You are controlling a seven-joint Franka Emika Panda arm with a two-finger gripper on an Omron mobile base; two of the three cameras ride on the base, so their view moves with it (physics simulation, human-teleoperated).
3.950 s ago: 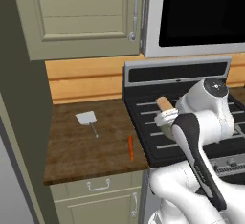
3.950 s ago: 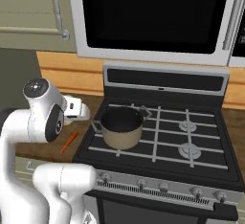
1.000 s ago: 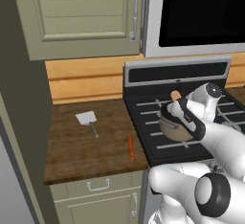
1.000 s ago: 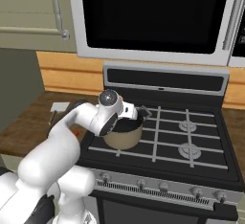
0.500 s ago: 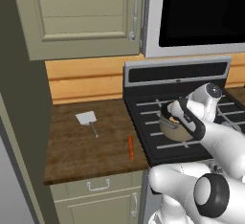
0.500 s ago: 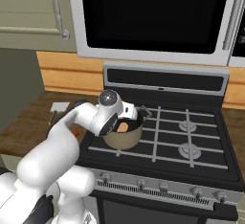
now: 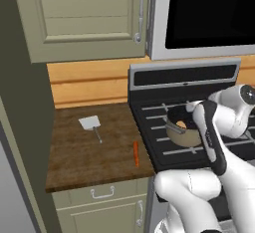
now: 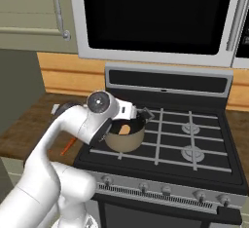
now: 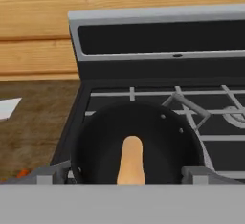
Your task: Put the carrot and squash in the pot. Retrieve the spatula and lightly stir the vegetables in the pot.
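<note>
Stubby tan-orange squash [image 9: 131, 160]: lying inside the round tan-bronze metal pot [image 8: 125, 137] on the black stove [image 8: 194, 166], fingers [image 9: 53, 171] spread and released just above the rim. Thin orange-red carrot [image 7: 136, 153] and pale-grey flat spatula [image 7: 91, 126]: both on the brown wooden counter [image 7: 74, 160]. Judged step: squash placed; next calls for swinging left to fetch the carrot.

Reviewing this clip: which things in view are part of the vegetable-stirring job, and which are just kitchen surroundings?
Part of the job:
- squash, lying inside the pot
- pot, on the stove
- carrot, on the wooden counter
- spatula, on the counter, farther back
- gripper, jaws open over the pot

Just surroundings:
- stove
- microwave
- upper cabinet
- counter drawer
</note>
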